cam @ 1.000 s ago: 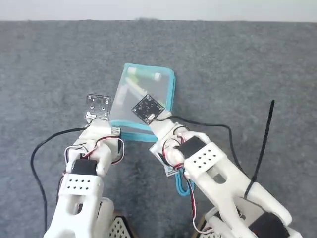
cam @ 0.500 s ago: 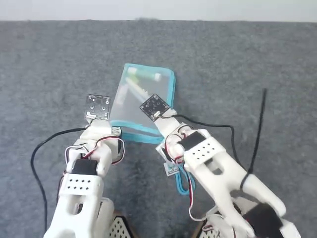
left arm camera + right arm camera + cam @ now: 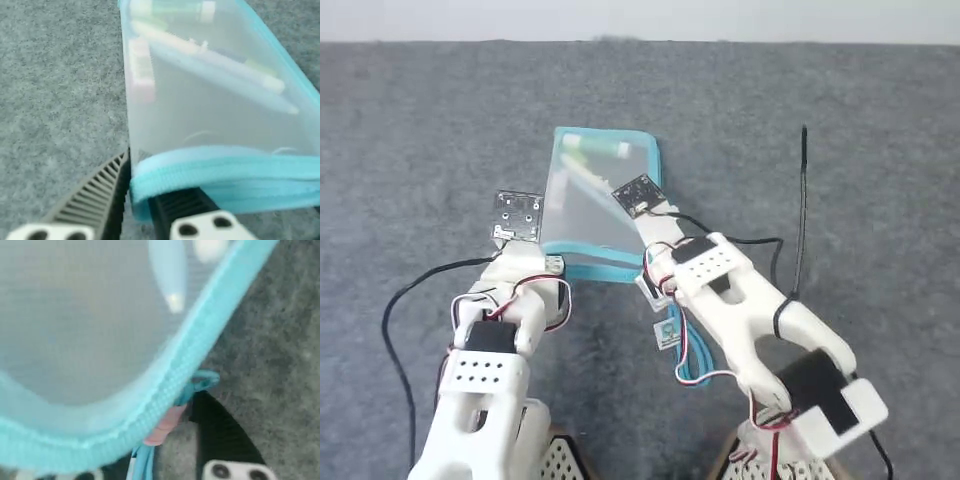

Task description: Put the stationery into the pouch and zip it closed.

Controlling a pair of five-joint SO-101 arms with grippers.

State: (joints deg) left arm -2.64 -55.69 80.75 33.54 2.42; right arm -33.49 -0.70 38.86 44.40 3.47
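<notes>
Found teal-edged pouch [image 3: 582, 205] lying on grey worktop [image 3: 840, 100], just ahead of both arms. Saw stationery [image 3: 210, 55] inside through the clear wall: pens, a green-capped marker [image 3: 175, 7], a pinkish block [image 3: 140, 67]. Noted left tool [image 3: 140, 182] pinched on the pouch's near corner, right at the zipper [image 3: 225, 172] band. Spotted right tool [image 3: 167, 455] at the pouch's teal edge on the right side, close by a teal pull cord [image 3: 200, 382] and a pink tab [image 3: 165, 427]. Its fingers are partly spread there.
</notes>
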